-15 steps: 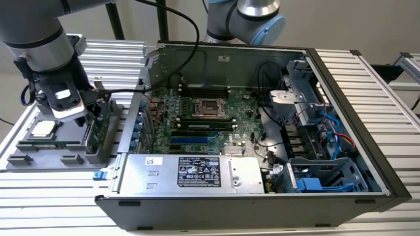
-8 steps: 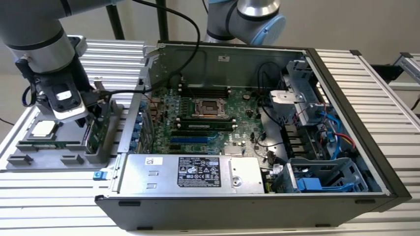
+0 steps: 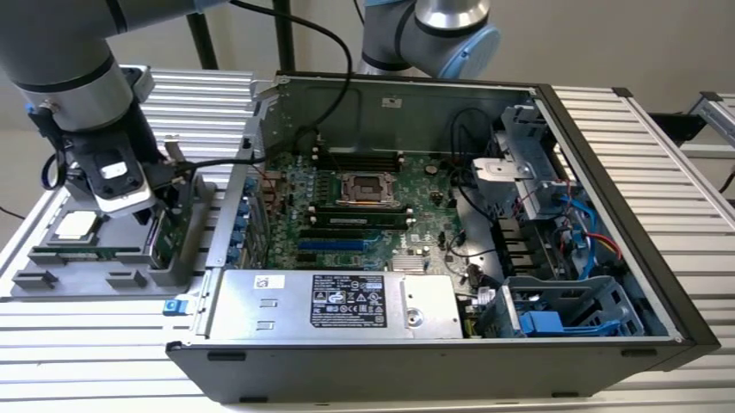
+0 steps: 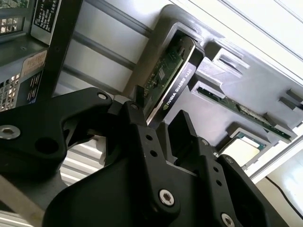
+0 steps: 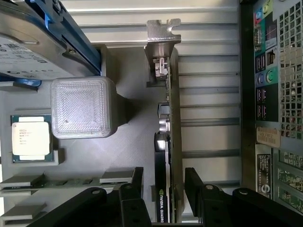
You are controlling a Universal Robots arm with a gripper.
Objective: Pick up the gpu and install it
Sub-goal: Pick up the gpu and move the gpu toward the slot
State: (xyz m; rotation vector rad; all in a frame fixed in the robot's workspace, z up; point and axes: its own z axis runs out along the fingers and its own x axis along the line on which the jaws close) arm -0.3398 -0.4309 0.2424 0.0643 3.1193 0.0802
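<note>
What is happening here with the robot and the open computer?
A robot arm is working at the grey tray beside the open computer case, on the exterior view's left. Its gripper is down over the gpu, which stands on edge in a tray slot. The fingers are open on either side of the card, not gripping it. The gpu is not in the case.

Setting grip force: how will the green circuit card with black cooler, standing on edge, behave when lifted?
The green circuit card is probably stiff: board backed by cooler. The silver metal bracket at one end may unbalance it. Exposed components suggest fragility.
</note>
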